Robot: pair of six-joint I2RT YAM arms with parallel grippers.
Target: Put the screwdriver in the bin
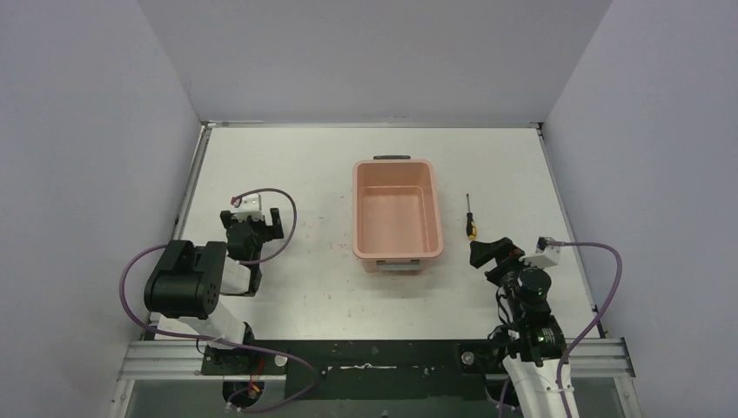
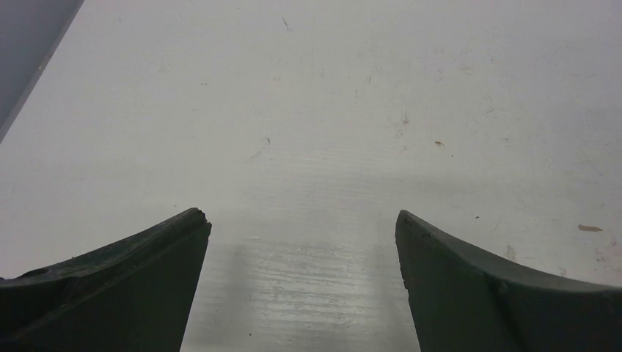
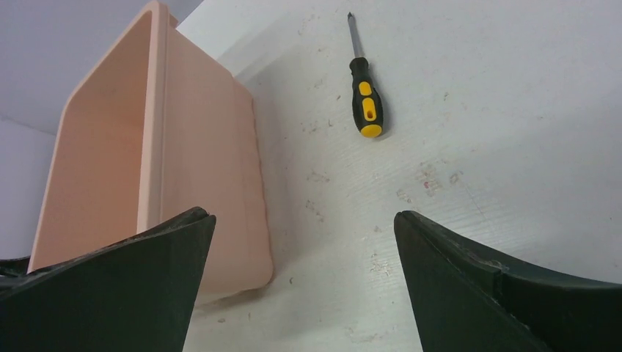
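Observation:
The screwdriver (image 1: pixel 469 220) lies flat on the white table just right of the bin, shaft pointing away. In the right wrist view it (image 3: pixel 365 99) shows its black-and-yellow handle ahead of the fingers. The salmon-pink bin (image 1: pixel 396 217) stands empty mid-table; its near right corner (image 3: pixel 198 147) fills the left of the right wrist view. My right gripper (image 1: pixel 484 252) is open and empty, just short of the screwdriver's handle end, jaws wide apart (image 3: pixel 302 224). My left gripper (image 1: pixel 255 228) is open and empty over bare table at the left (image 2: pixel 302 220).
Grey walls enclose the table on three sides (image 1: pixel 374 61). A raised table edge strip (image 1: pixel 193 187) runs along the left. Purple cables (image 1: pixel 600 279) loop beside both arms. The table surface (image 2: pixel 330 110) under the left gripper is scuffed.

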